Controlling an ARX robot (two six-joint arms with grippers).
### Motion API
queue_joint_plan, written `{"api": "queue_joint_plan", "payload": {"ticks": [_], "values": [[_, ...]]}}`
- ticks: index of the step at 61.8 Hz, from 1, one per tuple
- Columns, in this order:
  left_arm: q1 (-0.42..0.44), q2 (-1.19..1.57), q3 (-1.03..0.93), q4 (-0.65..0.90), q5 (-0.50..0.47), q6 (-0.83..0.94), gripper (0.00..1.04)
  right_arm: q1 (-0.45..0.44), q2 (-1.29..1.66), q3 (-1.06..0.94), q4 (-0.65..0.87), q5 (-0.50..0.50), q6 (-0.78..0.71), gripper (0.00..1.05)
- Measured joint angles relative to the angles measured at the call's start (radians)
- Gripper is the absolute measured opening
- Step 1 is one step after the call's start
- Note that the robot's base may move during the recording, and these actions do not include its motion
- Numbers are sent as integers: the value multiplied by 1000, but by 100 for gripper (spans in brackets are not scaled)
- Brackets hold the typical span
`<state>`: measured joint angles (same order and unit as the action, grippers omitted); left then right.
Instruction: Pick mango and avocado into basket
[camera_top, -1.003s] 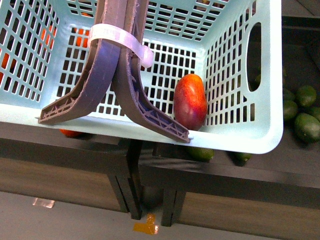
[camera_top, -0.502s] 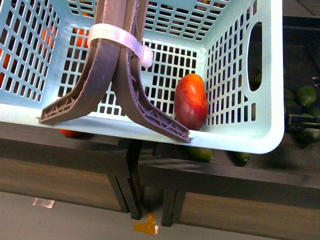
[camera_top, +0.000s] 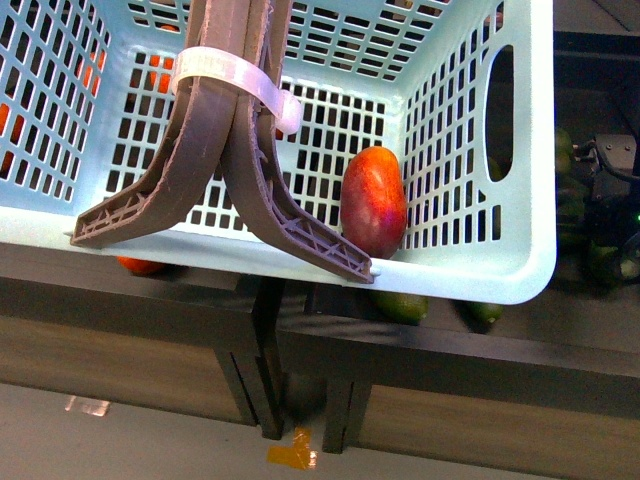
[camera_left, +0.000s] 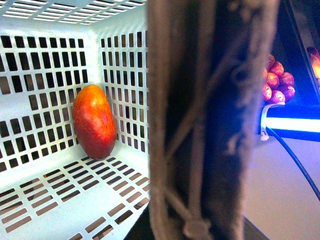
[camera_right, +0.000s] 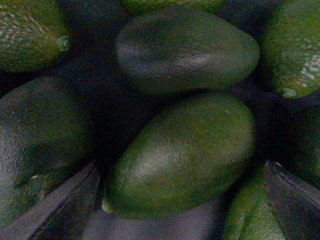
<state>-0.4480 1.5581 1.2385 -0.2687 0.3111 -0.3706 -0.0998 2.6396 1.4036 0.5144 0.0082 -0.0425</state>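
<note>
The mango (camera_top: 373, 200) is leaning in a corner of the basket (camera_top: 520, 270). The avocado (camera_right: 182, 155) is lying among others, my right claw (camera_right: 175, 197) straddling it wide open and empty, lining up to close. My left claw is out of sight, handles (camera_top: 225, 150) filling the middle of its view.

The front camera is looking down into the basket (camera_top: 530, 280) from close by. The left wrist camera is peering past a blurred handle (camera_left: 210, 120), sharing the mango (camera_left: 94, 121) with it. The right wrist camera is hovering very near an avocado (camera_right: 182, 155) between its fingers (camera_right: 60, 215).
</note>
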Motion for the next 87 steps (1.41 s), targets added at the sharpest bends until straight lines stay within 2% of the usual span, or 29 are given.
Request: {"api": "queue_joint_plan", "payload": {"ticks": [22, 55, 58, 65, 70, 78, 87], "values": [[0, 0, 0, 0, 3, 0, 5, 3, 68, 137, -105, 51, 5, 97], [0, 0, 0, 0, 2, 0, 5, -16, 72, 163, -140, 64, 52, 97], [0, 0, 0, 0, 2, 0, 5, -17, 72, 161, -138, 67, 53, 93], [0, 0, 0, 0, 2, 0, 5, -19, 72, 158, -134, 70, 55, 73], [0, 0, 0, 0, 2, 0, 5, -20, 72, 158, -132, 70, 55, 63], [0, 0, 0, 0, 2, 0, 5, -20, 72, 158, -130, 70, 59, 58], [0, 0, 0, 0, 2, 0, 5, -21, 72, 156, -126, 70, 62, 57]]}}
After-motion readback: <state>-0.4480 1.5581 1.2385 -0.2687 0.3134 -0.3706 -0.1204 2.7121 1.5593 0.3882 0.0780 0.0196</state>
